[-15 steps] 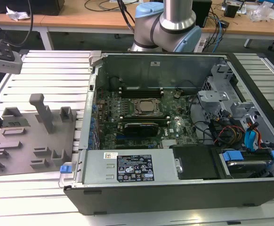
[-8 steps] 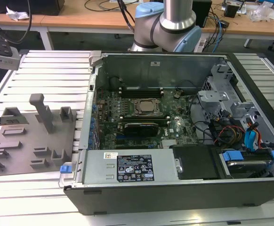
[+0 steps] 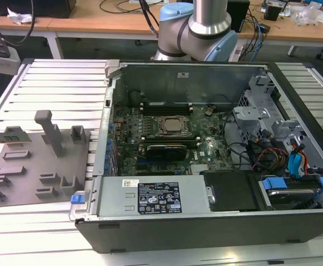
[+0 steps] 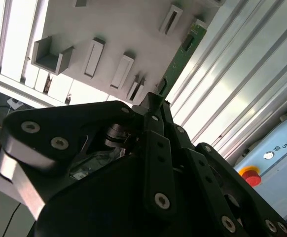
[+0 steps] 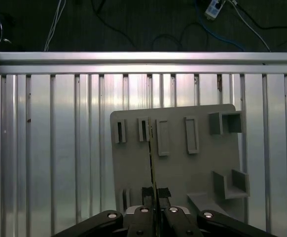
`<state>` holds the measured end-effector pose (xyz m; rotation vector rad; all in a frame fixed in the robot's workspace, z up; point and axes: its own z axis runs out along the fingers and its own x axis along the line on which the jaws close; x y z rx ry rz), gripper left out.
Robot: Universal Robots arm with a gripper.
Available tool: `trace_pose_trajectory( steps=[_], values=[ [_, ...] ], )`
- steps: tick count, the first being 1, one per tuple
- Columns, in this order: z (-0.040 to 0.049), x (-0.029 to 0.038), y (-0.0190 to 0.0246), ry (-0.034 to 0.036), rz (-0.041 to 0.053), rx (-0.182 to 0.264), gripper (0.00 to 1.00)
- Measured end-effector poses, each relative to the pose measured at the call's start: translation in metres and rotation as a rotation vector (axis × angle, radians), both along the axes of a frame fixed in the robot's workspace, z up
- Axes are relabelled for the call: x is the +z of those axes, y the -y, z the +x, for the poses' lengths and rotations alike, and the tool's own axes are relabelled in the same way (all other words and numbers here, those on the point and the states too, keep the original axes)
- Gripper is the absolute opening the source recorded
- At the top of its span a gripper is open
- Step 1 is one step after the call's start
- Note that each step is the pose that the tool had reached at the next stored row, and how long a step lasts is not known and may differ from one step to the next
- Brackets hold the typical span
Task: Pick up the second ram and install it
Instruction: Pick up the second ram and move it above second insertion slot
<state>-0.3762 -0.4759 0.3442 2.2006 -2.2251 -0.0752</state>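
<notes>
Gripper (image 5: 156, 193) jaws are pinched narrowly on the ram (image 5: 151, 163), which we see edge-on in the first wrist view over the grey tray (image 5: 193, 168) on the slatted table (image 5: 50, 148); we cannot tell whether the ram touches the tray. In the second wrist view the green ram (image 4: 178, 59) juts from the fingertips. At the exterior view's left lies the tray (image 3: 28, 160), beside the open case (image 3: 217, 233) holding the motherboard (image 3: 211, 152) mid-frame.

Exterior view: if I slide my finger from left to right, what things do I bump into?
Grey tray → green motherboard inside the open computer case → coloured cables.
</notes>
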Motion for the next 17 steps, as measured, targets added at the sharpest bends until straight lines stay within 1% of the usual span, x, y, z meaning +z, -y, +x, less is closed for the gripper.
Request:
trace_pose_trajectory(
  steps=[10,12,13,17],
  values=[
    [0.0000,0.0097,0.0000,0.0001,0.0010,0.000,0.14],
    [0.0000,0.0133,0.0000,0.0001,0.0013,0.000,0.14],
    [0.0000,0.0177,0.0000,0.0000,0.0014,0.000,0.14],
    [0.0000,0.0274,0.0000,0.0000,0.0013,0.000,0.14]
  ],
)
